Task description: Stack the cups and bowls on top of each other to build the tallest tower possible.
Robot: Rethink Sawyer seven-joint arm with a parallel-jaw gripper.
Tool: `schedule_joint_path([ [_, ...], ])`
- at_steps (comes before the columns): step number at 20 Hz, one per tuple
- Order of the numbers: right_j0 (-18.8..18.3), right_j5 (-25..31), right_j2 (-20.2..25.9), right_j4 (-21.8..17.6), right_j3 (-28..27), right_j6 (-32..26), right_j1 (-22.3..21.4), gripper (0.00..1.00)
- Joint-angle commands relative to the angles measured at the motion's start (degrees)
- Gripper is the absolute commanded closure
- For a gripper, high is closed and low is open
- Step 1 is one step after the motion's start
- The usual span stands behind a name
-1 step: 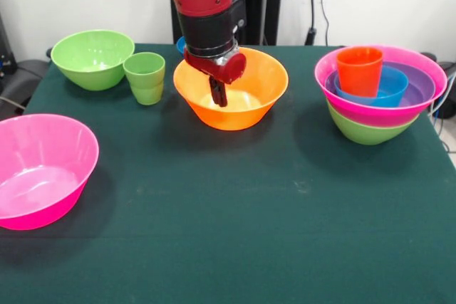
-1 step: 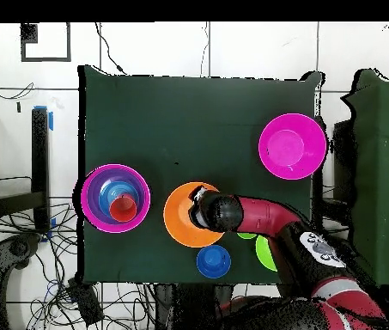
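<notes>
The orange bowl (image 1: 246,108) (image 2: 180,219) stands mid-table, toward the back. My gripper (image 1: 218,96) (image 2: 200,204) reaches down inside it, near the middle. The tower (image 1: 370,115) (image 2: 94,185) has a green bowl at its base, then a pink, a purple and a blue bowl, and an orange-red cup (image 1: 360,69) (image 2: 123,208) on top. Loose on the table are a light green cup (image 1: 144,76), a green bowl (image 1: 92,58) (image 2: 266,253), a pink bowl (image 1: 39,172) (image 2: 292,145) and a small blue bowl (image 2: 213,260). The arm hides most of the green cup and green bowl in the overhead view.
The dark green table (image 1: 235,211) ends close behind the orange bowl and close beside the tower. The pink bowl sits at a front corner, overhanging the picture's left edge. Cables and frames lie beyond the table's sides.
</notes>
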Motion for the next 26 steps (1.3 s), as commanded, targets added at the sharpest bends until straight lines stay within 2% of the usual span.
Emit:
schedule_joint_path([
  [1,2.7,-5.0,0.6,-3.8,-5.7,-0.7,4.0,1.00],
  [6,3.8,-6.8,0.1,-3.7,-8.6,-0.3,6.6,1.00],
  [14,6.6,-5.7,-2.9,-2.6,-9.9,1.4,7.3,1.00],
  [17,6.5,-6.3,-2.6,-2.4,-10.7,1.0,8.8,1.00],
  [21,6.4,-7.1,-2.2,-3.0,-13.2,-0.3,10.1,1.00],
  [26,4.7,-6.0,0.5,-4.7,-17.8,-5.0,10.6,1.00],
])
